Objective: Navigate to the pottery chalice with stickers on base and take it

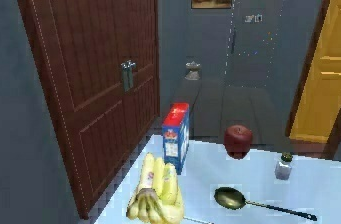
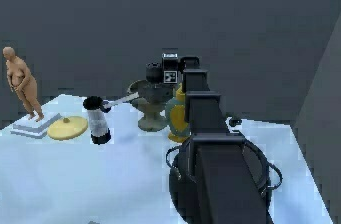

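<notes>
So the gripper (image 2: 150, 84) sat at the end of the arm (image 2: 213, 150), right by the pottery chalice (image 2: 152, 108) standing on the pale table (image 2: 68, 175). Honestly, we couldn't tell whether it had hold of anything. A yellow vase (image 2: 178, 118) stood at the chalice's 3 o'clock and a white cylinder with black ends at its 9 o'clock. We couldn't see inside any of them.
</notes>
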